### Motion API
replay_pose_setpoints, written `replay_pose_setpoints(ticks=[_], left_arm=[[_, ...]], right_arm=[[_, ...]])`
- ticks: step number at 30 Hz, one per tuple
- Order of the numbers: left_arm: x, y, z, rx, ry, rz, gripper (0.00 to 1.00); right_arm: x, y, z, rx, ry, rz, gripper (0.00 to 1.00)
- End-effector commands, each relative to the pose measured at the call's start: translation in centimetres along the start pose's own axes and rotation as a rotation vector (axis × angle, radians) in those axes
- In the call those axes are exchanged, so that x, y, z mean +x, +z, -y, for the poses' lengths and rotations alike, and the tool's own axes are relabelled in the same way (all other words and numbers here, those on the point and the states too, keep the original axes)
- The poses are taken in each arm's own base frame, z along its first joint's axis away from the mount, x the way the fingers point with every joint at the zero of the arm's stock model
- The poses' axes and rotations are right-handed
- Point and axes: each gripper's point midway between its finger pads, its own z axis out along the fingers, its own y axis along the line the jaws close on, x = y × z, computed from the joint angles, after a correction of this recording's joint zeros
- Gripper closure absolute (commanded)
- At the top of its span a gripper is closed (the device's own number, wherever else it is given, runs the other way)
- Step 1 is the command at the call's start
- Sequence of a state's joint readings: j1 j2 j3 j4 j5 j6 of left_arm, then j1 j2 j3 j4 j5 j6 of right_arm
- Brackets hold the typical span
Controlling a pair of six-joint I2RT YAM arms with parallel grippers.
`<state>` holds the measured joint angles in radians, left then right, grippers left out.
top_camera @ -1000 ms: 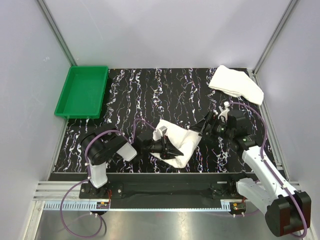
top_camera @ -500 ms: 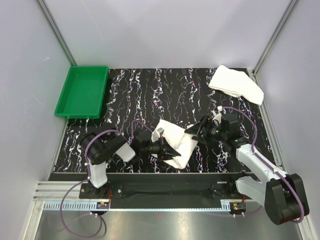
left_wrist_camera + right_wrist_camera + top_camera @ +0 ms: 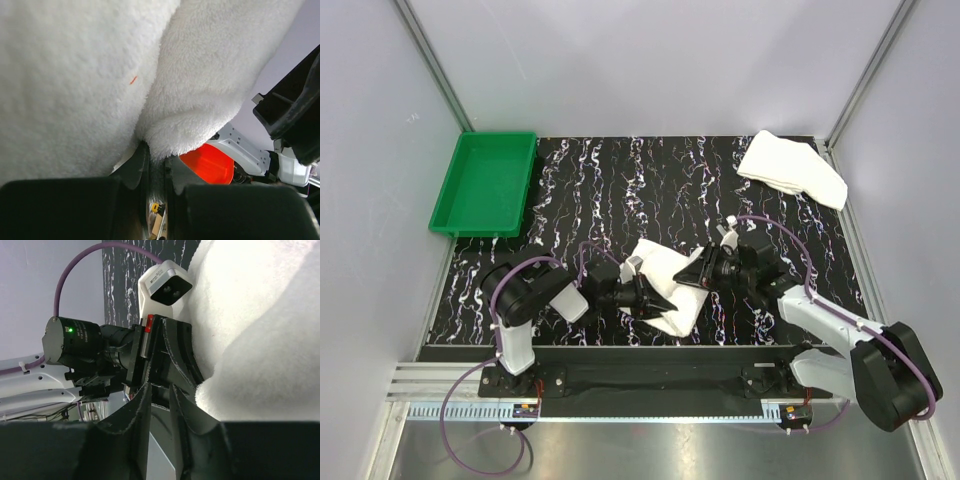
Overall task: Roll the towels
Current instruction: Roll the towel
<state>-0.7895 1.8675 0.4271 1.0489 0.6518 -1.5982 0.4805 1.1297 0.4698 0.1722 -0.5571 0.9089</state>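
Note:
One white towel (image 3: 665, 285) lies crumpled on the mat between both arms; its pile fills the left wrist view (image 3: 75, 75). My left gripper (image 3: 645, 298) is shut on a fold of it, the cloth pinched between the jaws (image 3: 155, 157). My right gripper (image 3: 698, 272) sits at that towel's right edge, facing the left gripper. Its jaws (image 3: 161, 390) stand a narrow gap apart with nothing between them; the towel (image 3: 260, 340) bulges just beside the right finger. A second towel (image 3: 792, 168) lies loosely folded at the back right corner.
A green tray (image 3: 485, 185) stands at the back left, at the mat's edge. Grey walls and metal posts enclose the black marbled mat (image 3: 620, 190). The two grippers are nearly touching over the middle towel.
My right gripper has moved left to the towel's right edge and its jaws have narrowed from wide open. The left gripper keeps its hold and has barely shifted.

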Motion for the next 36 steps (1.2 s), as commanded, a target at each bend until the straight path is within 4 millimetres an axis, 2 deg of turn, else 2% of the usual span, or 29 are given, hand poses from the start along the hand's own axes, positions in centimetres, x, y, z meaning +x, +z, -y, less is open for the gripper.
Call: replay_pose_setpoints(ticks=[1, 8, 12, 17, 19, 20, 22, 24, 25, 26, 29, 30, 31, 33, 34, 35, 36], left_arm=[[-1.6, -0.5, -2.1, -0.052, -0.042, 0.068, 1.00], [-1.9, -0.8, -2.7, -0.054, -0.060, 0.081, 1.00], [-1.8, -1.0, -2.9, -0.053, -0.066, 0.088, 1.00], [-1.6, -1.1, -2.5, -0.058, -0.044, 0.081, 0.99], [-1.7, -1.2, -2.5, -0.068, -0.017, 0.086, 0.92], [-1.6, -1.3, -3.2, -0.108, -0.029, 0.088, 0.83], [-1.8, -1.5, -2.5, -0.123, 0.033, 0.106, 0.74], [-1.8, -2.0, -3.2, -0.200, 0.076, 0.113, 0.52], [-2.2, -2.0, -2.7, -0.216, 0.101, 0.131, 0.45], [-2.1, -2.5, -3.1, -0.266, 0.102, 0.133, 0.35], [-2.6, -3.3, -2.9, -0.333, 0.173, 0.169, 0.19], [-2.7, -3.6, -2.8, -0.348, 0.214, 0.175, 0.05], [-3.4, -3.7, -2.1, -0.358, 0.245, 0.210, 0.01], [-3.5, -4.8, -2.1, -0.423, 0.295, 0.228, 0.01], [-4.3, -4.9, -0.8, -0.432, 0.333, 0.270, 0.01], [-4.2, -5.9, -0.7, -0.474, 0.345, 0.285, 0.01], [-4.5, -6.6, 0.3, -0.514, 0.403, 0.323, 0.01]], right_arm=[[-0.6, 0.4, 0.0, -0.007, -0.023, 0.046, 0.73], [-0.2, 1.5, 2.0, 0.013, -0.012, 0.034, 0.75], [0.4, 2.9, 4.2, 0.049, 0.013, 0.002, 0.77], [0.5, 4.2, 5.1, 0.036, 0.023, -0.017, 0.78], [0.7, 4.6, 5.5, 0.038, 0.031, -0.031, 0.78], [0.6, 4.7, 5.5, 0.036, 0.031, -0.030, 0.79], [0.8, 4.9, 5.8, 0.043, 0.034, -0.038, 0.79], [0.9, 5.1, 6.2, 0.052, 0.035, -0.044, 0.79], [0.9, 5.1, 6.3, 0.054, 0.037, -0.046, 0.79], [1.0, 5.2, 6.4, 0.053, 0.037, -0.046, 0.79], [1.3, 5.4, 6.7, 0.055, 0.039, -0.059, 0.79], [1.5, 5.5, 6.9, 0.059, 0.043, -0.065, 0.79], [1.6, 5.5, 7.0, 0.061, 0.046, -0.068, 0.80], [1.8, 5.5, 7.1, 0.063, 0.048, -0.068, 0.80], [1.8, 5.6, 7.1, 0.063, 0.046, -0.066, 0.80], [1.8, 5.6, 7.2, 0.065, 0.047, -0.069, 0.80], [1.8, 5.7, 7.1, 0.062, 0.045, -0.071, 0.80]])
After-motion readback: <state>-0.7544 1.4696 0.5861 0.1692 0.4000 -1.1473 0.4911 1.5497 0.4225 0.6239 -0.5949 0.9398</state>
